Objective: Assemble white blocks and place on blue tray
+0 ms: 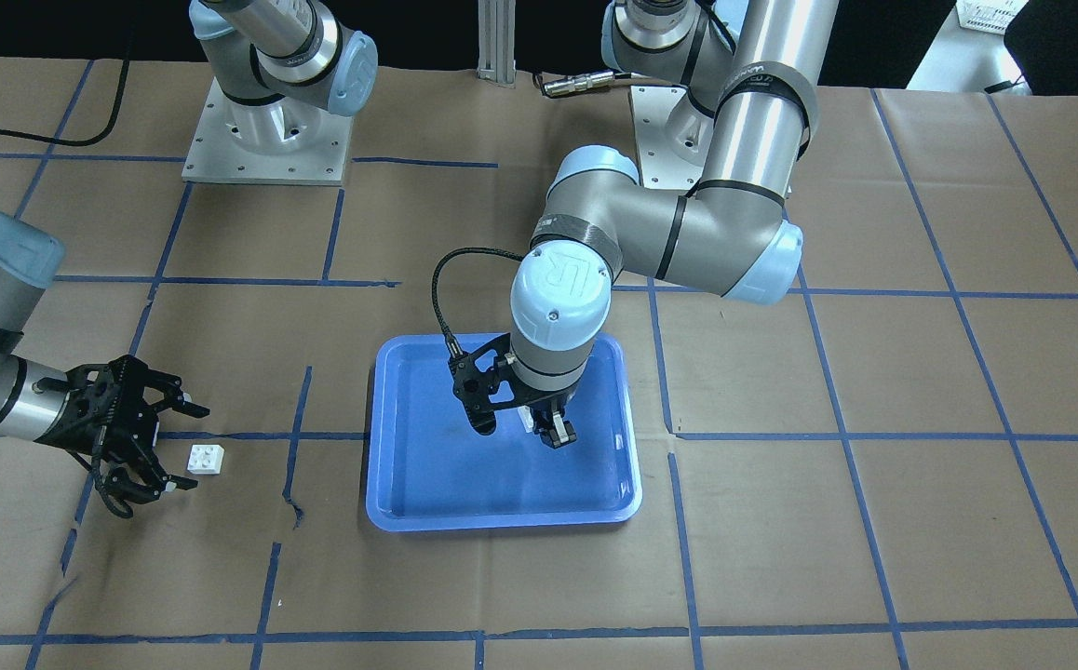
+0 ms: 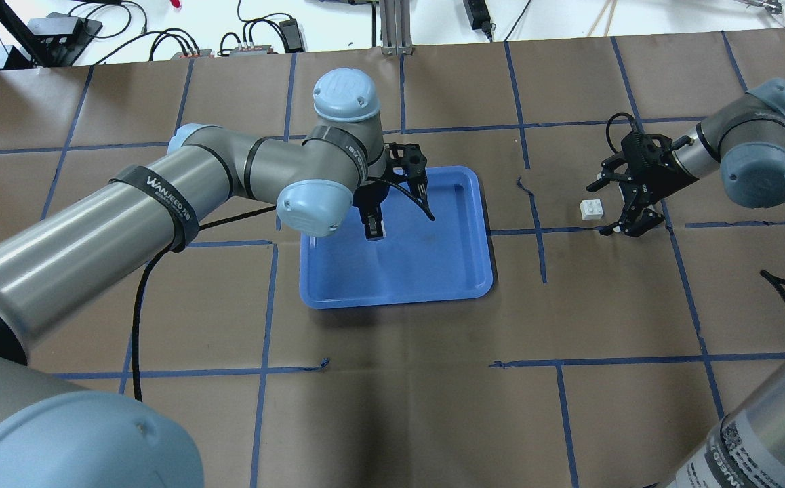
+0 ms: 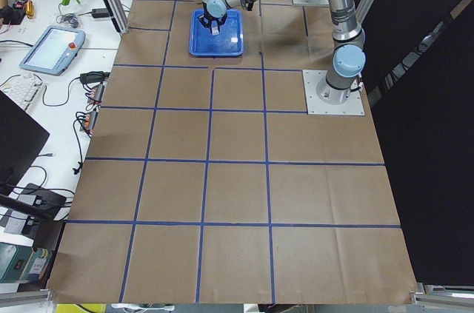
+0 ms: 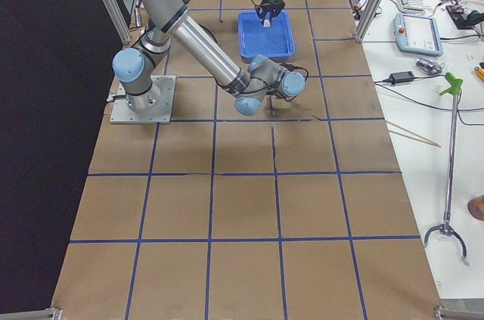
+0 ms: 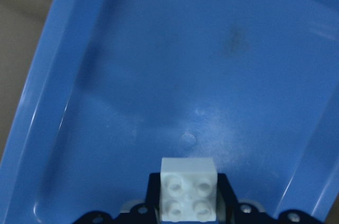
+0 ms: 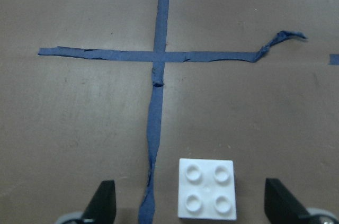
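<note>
The left tool [image 1: 555,434] is clamped tight on a white block [image 5: 188,195], studs facing the wrist cam, and it's pointing down inside the blue tray [image 1: 427,489]. Can't tell if the block actually touches the tray floor. The right tool [image 1: 193,448] is spread wide, low over the brown counter [image 1: 874,521], well off to the side of the tray. The other white block [image 6: 206,188] sits studs-up on the counter in the gap between its fingers [image 6: 103,205], touching neither, just beside a strip of blue tape [image 6: 153,144].
</note>
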`<state>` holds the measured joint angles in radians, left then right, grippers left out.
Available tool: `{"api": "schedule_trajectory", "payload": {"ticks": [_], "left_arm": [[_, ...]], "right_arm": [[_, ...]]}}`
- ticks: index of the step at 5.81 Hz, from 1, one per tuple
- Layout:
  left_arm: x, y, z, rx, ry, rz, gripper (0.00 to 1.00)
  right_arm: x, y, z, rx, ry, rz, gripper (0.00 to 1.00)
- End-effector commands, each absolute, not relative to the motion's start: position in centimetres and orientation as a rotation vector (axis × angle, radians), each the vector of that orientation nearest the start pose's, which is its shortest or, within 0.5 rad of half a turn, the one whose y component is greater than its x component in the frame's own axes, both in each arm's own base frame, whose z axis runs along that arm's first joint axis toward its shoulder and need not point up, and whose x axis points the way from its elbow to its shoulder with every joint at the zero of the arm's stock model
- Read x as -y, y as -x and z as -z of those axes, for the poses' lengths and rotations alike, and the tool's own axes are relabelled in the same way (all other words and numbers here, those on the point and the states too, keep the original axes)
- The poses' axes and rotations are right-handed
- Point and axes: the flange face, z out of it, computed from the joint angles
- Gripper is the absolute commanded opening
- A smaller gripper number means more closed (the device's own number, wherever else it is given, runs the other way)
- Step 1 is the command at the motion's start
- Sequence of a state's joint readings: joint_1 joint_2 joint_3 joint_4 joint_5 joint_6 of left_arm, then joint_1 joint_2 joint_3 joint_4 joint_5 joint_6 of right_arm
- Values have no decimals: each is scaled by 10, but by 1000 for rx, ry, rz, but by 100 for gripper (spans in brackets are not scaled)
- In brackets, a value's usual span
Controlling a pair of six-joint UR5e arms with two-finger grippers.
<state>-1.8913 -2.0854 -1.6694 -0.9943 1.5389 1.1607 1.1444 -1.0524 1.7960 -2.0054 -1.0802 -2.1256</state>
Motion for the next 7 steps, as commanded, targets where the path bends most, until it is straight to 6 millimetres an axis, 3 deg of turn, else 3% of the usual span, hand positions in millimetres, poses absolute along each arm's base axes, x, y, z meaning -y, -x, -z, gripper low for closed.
{"api": "schedule_trajectory", "payload": {"ticks": [1, 2, 4, 6, 7], "left_arm": [[530, 343, -189, -2259, -2244, -44, 11], [528, 345, -190, -2240, -2249, -49, 12], [528, 344, -189, -2243, -2229, -57, 20], [529, 344, -180, -2266, -2204, -81, 22], [529, 344, -177, -2276, -2197, -85, 30]], "right_arm": [[591, 71, -148, -1839, 1927, 500, 100], [591, 71, -149, -1839, 1922, 511, 99], [592, 71, -149, -1839, 1920, 515, 74], [592, 72, -150, -1841, 1920, 517, 53], [591, 76, -150, -1847, 1914, 523, 45]]}}
